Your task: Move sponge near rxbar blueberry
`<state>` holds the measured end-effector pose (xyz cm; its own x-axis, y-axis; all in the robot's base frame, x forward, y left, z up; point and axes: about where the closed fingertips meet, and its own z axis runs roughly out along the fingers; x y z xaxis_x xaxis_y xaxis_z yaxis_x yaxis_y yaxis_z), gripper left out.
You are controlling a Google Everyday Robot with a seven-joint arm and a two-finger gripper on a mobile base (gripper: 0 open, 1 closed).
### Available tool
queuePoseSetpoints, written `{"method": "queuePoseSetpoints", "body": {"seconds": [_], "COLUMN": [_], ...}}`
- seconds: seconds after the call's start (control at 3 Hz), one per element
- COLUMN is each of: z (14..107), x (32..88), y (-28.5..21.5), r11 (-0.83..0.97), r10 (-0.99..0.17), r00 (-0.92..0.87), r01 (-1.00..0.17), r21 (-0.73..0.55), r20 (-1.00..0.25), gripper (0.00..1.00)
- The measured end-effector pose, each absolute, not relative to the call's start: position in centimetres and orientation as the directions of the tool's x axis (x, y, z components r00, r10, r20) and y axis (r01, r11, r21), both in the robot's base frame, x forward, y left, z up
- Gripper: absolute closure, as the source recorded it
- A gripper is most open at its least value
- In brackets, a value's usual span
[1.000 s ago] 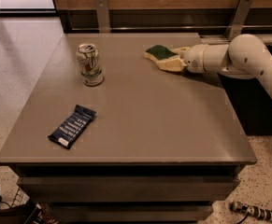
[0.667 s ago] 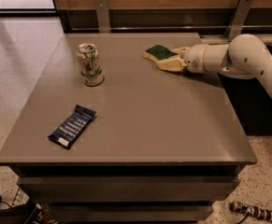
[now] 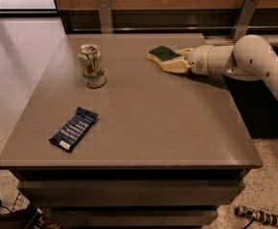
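The sponge (image 3: 161,53) lies flat at the back of the table (image 3: 153,123), over on the right side. Its dark green scrub side faces up and the pale yellow foam shows along the edge. It looks soft, squishy and very light. It should not break or slip. A squeeze will make it squash in, so the best place to hold it is across the two long sides, near the middle, where the foam can give a little and stay put.

The gripper (image 3: 173,59) is right at the sponge's right end, touching it. The gripper is shut, pinching the sponge. The white arm (image 3: 253,56) comes in low from the right, just above the table top.

The rxbar blueberry (image 3: 74,129) is far from the sponge. It lies flat near the front left of the table, a thin dark blue bar with white lines of words on it.

A white and green drink can (image 3: 91,66) stands up between them, more to the left. The sponge would have to go around it or over it, so the can does not get knocked down.

The move across has not been done yet.
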<state>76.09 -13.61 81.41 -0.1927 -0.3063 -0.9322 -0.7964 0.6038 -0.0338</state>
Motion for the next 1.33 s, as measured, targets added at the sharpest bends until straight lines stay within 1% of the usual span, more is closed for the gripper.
{"method": "queuePoseSetpoints", "body": {"seconds": [1.33], "z": [81.92], "x": [75.62], "y": [-13.82], "r11": [0.604], "r10": [-0.309], "r00": [-0.189], "r01": [-0.796], "r21": [-0.039], "r20": [-0.932], "gripper": [1.0]}}
